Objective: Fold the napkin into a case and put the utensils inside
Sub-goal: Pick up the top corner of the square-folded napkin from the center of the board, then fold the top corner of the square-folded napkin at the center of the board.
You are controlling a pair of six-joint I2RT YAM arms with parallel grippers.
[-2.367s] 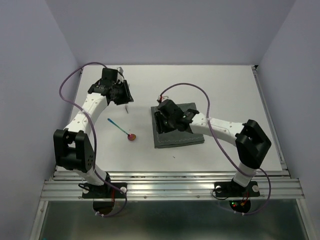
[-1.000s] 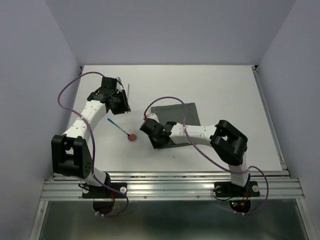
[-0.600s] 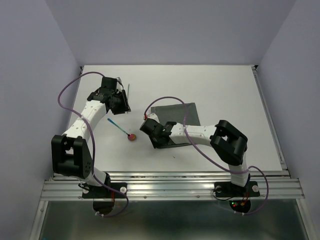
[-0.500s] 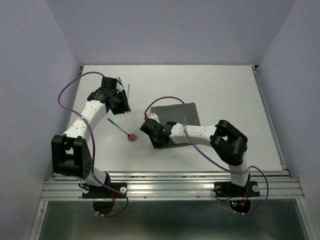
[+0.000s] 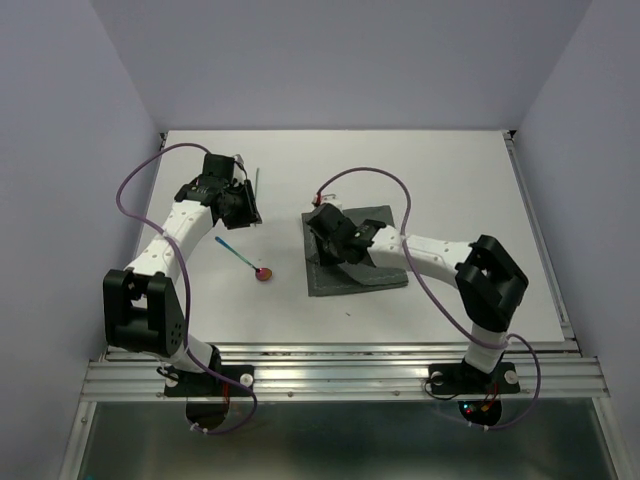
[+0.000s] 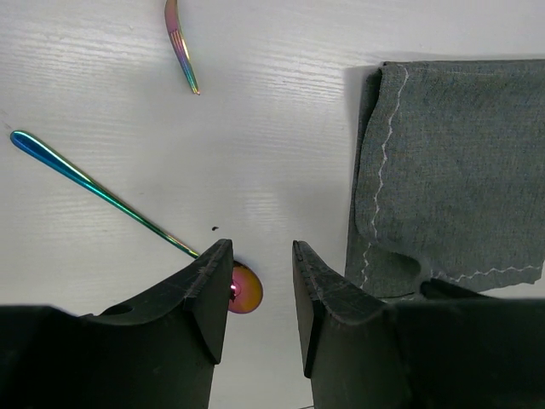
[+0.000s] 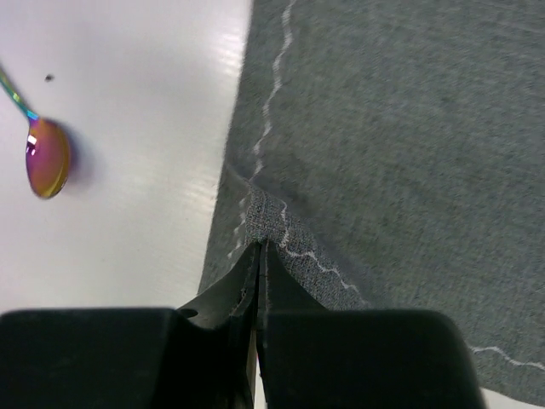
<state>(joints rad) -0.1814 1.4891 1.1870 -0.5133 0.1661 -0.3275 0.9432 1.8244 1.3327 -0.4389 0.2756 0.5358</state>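
Risk: right pincer (image 7: pixel 257 251) is nipped fully shut on only a sliver of flap at the napkin (image 5: pixel 350 280) left edge. Such a thin bite cd slip, or drag both layers & skew the fold. Spoon (image 5: pixel 243 256) lies near that edge, not touching, and cd get swept.

Left pincer (image 6: pixel 260 281) hangs half open, empty, w/ the slim utensil (image 6: pixel 181 47) farther back. Tabletop (image 5: pixel 450 170) beyond has room, and the napkin sits well off every edge.

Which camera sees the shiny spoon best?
The left wrist view: the spoon lies close and big, its long rainbow handle all showing, though the bowl is half hidden. The right wrist view catches just the bowl and a stub of handle at its edge. The top view shows the whole spoon, but tiny.
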